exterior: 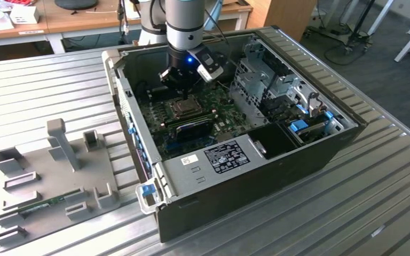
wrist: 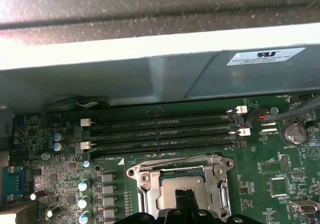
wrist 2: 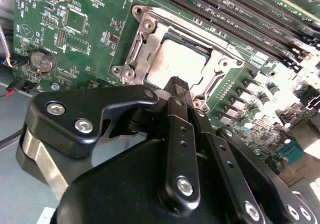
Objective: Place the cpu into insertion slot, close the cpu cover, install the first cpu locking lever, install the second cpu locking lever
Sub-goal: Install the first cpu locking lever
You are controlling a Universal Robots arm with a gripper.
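Silvery-tan square cpu (wrist 2: 176, 63) lay seated in the silver-rimmed insertion slot (wrist 2: 134, 58), upper centre of the second wrist view. Directly above hung the black gripper (wrist 2: 179, 86), jaws pressed together, seemingly for pushing rather than gripping.

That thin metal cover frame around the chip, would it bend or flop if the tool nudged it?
Probably springy rather than floppy: the cpu cover looks like thin shiny sheet metal, so a hard sideways push might bend it. It lies flat over the cpu, so it would likely swing as one piece, not slide. The tool hangs just above it.
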